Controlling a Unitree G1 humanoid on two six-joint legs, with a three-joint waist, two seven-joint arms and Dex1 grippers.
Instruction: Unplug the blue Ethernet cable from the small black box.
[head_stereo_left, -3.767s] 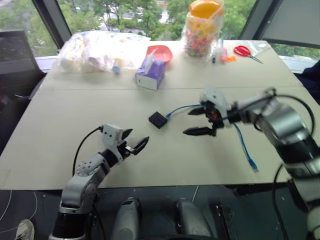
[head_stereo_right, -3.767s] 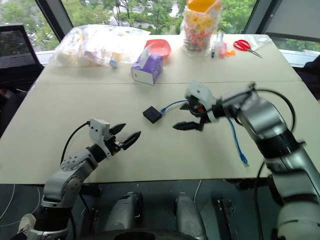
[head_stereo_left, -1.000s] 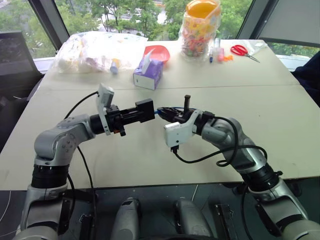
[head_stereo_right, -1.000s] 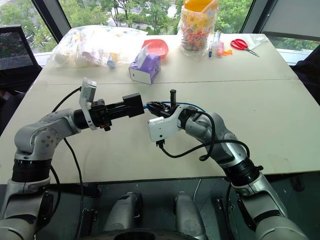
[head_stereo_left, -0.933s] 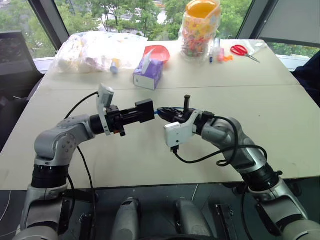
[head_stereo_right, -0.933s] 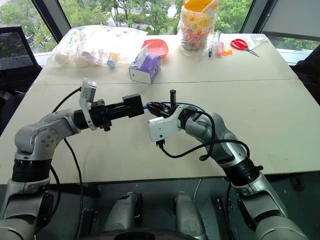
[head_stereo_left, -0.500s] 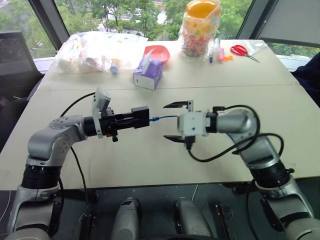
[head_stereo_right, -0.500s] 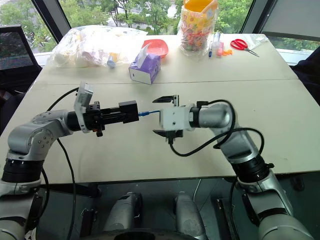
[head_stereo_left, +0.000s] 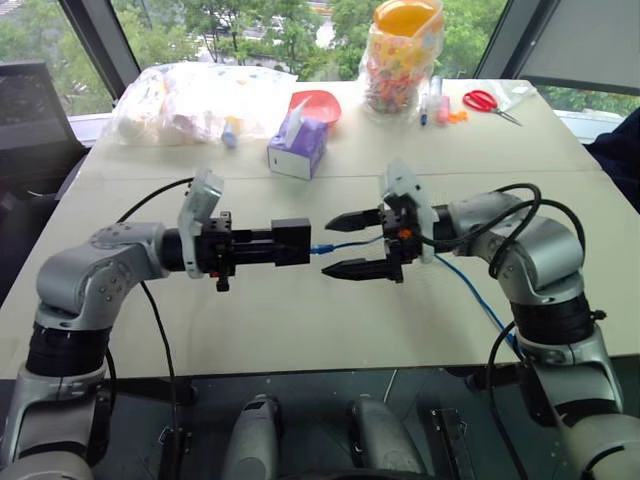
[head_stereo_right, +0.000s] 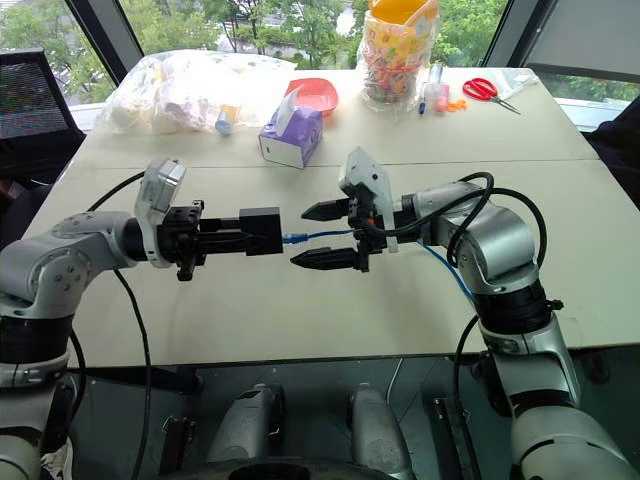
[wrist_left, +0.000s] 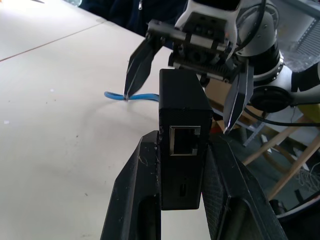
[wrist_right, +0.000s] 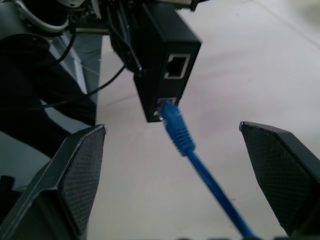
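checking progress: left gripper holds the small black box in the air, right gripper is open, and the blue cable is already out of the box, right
Not quite: the blue Ethernet cable is still plugged into the small black box, as the right wrist view shows. The rest holds: the left gripper holds the box in the air and the right gripper is open.

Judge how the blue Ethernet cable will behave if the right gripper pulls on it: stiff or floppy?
Likely floppy: the blue Ethernet cable droops from the small black box and curves loosely over the table. Its plug looks rigid, probably the better place to pull.

Cable's (wrist_right: 200, 167) far end (cropped)
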